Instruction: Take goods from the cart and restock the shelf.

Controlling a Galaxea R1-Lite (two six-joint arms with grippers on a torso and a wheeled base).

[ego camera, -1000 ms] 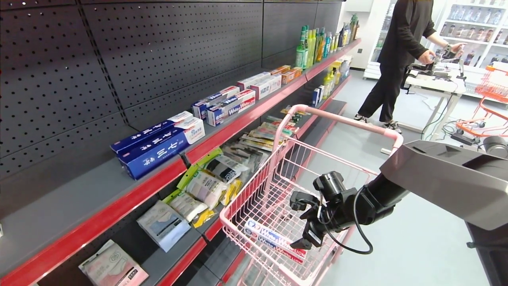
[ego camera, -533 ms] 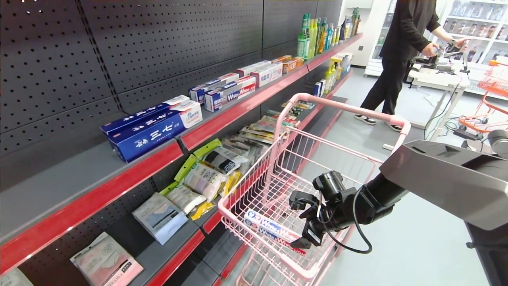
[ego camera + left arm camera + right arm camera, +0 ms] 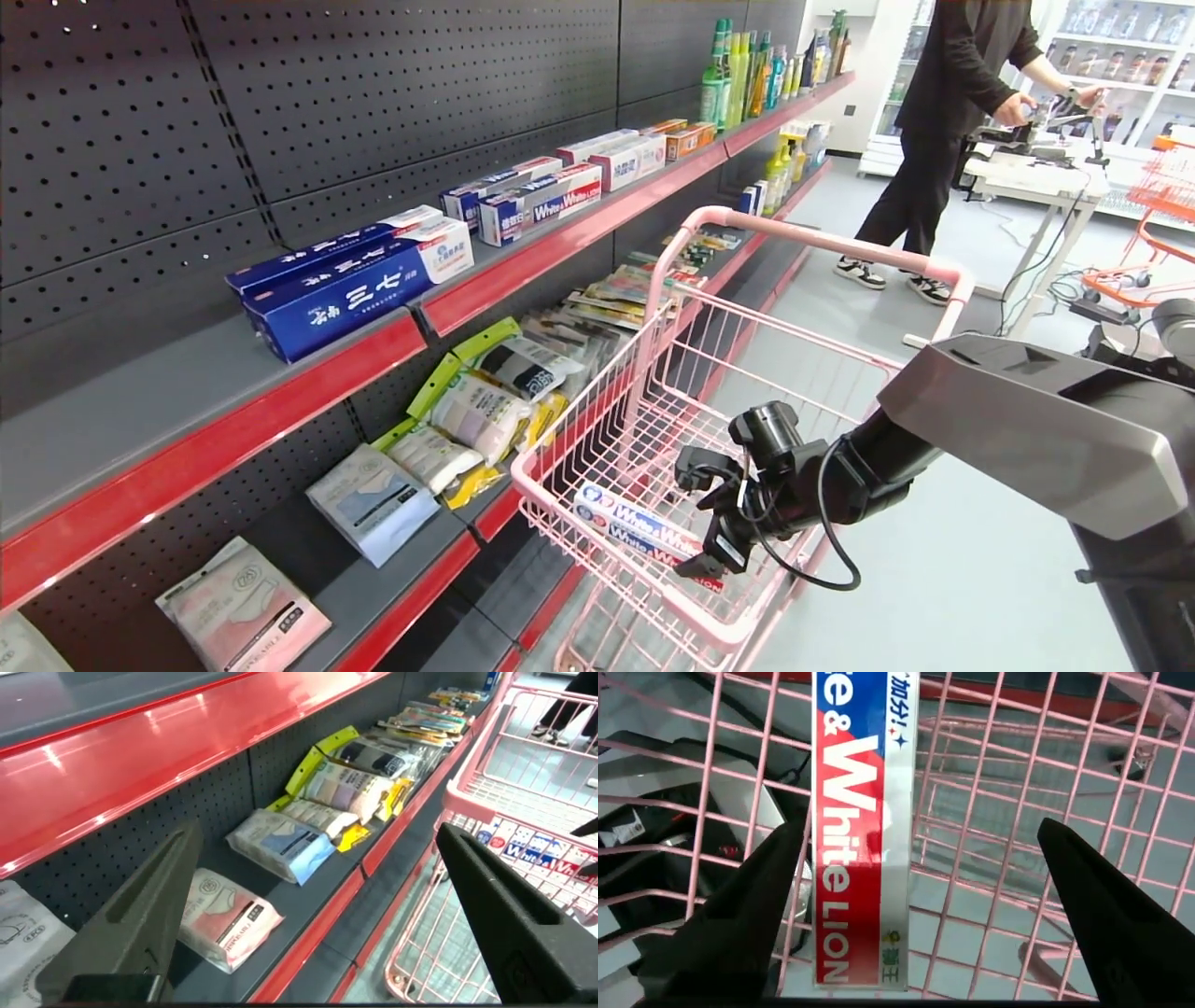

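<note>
A pink wire cart (image 3: 812,245) stands beside the shelf (image 3: 112,411). In its basket lies a red, white and blue toothpaste box (image 3: 635,532). My right gripper (image 3: 705,558) hangs inside the basket just above that box's near end, open and holding nothing. In the right wrist view the box (image 3: 854,831) lies on the wire floor close to one finger (image 3: 738,924) of the right gripper (image 3: 923,831). My left gripper (image 3: 318,835) is open and empty, facing the lower shelf of bagged goods (image 3: 280,845). More toothpaste boxes (image 3: 355,289) line the upper shelf.
White and blue boxes (image 3: 537,201) and bottles (image 3: 738,79) stand farther along the upper shelf; its near part is bare. Pouches (image 3: 485,411) lie on the lower shelf. A person stands at a white table (image 3: 1036,177) at the back right, with open floor right of the cart.
The whole head view has shifted, so the camera moved. My right gripper stays open over the toothpaste box in the cart, in nearly the same place.
</note>
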